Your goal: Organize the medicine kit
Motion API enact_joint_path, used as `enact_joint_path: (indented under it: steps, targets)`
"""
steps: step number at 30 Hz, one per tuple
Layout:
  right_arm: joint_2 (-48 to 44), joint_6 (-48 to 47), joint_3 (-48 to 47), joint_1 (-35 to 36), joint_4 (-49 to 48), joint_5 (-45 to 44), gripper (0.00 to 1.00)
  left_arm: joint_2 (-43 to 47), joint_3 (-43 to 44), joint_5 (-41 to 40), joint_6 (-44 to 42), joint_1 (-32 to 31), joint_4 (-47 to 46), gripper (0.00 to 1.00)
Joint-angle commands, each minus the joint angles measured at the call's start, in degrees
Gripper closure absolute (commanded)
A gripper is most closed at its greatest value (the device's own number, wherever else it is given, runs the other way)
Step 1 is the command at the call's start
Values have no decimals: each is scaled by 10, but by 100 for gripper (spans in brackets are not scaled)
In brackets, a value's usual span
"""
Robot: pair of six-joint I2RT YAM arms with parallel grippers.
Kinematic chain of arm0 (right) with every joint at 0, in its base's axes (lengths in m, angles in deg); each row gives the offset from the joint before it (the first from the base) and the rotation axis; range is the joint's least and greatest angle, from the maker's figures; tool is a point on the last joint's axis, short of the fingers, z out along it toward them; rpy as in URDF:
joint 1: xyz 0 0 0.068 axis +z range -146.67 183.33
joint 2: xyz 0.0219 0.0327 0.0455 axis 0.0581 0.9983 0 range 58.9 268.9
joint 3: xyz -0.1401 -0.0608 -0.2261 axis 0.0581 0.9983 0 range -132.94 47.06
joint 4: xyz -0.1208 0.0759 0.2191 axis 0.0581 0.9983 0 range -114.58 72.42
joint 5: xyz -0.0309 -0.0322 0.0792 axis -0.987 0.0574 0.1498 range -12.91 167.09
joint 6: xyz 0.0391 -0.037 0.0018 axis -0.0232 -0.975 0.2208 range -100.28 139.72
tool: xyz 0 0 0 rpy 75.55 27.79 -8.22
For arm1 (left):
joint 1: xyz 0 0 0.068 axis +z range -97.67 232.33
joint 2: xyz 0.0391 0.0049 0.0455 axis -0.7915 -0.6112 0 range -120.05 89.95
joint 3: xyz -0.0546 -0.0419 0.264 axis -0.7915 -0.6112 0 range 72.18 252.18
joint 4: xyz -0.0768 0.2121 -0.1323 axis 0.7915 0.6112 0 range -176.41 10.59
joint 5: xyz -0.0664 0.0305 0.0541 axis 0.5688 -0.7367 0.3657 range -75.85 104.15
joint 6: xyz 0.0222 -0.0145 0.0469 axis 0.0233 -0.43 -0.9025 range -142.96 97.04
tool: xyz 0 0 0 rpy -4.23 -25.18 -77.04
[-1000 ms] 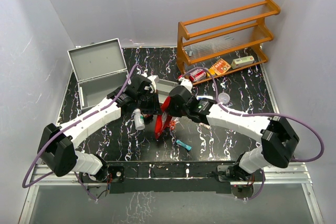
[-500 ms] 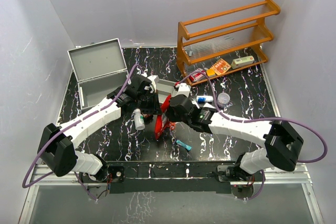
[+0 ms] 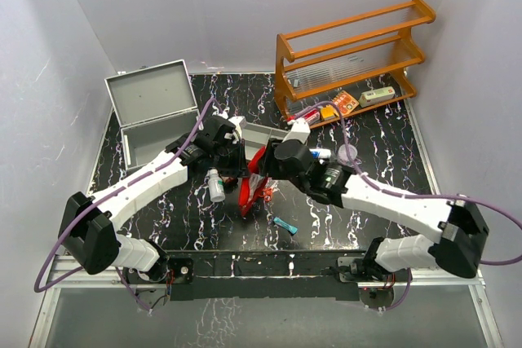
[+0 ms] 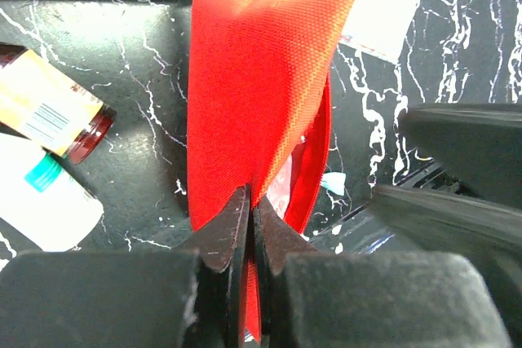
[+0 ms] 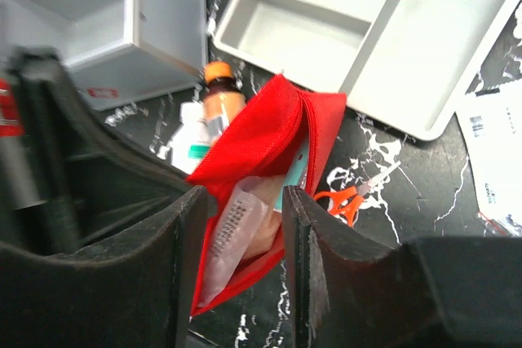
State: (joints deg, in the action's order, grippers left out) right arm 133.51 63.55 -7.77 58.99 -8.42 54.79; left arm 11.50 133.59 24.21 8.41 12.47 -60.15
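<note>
medicine kit: the silver case (image 3: 153, 138) sits at the far left of the table, just left of the left gripper.
kit lid: it is up and leans toward the back wall, so the open side faces up.
kit long side: it runs about left to right, with the right end a bit farther back.
inside the kit: i cannot tell what is in it.
red pouch (image 5: 269, 140): it is in the middle of the table with its mouth open. i see a clear printed packet (image 5: 232, 234) and something pale blue in it.
grey tray (image 5: 424, 116): it has walled parts and sits just behind the pouch.
left gripper (image 4: 249, 226): it is squeezed tight on the pouch's red cloth.
right gripper (image 5: 245, 197): its fingers are part way apart, with the pouch's mouth between them.
beside the pouch: an orange-capped brown bottle (image 5: 216, 91), a white bottle (image 5: 192, 140) and orange scissors (image 5: 347, 199).
hard to see: from above, the arms cover part of the pouch.
</note>
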Motion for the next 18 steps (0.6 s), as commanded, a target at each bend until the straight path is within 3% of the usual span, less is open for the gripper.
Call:
enact_joint_path:
  steps: [1, 9, 18]
  targets:
    - [-70, 17, -21, 0, 10, -61, 58, 3, 24, -20, -20, 2, 24, 100]
    - [-152, 77, 45, -31, 129, -180, 48, 18, 25, -40, -43, 2, 57, 100]
    - [-145, 28, 120, -217, 143, -100, 44, 42, 12, -42, -50, 2, 67, 100]
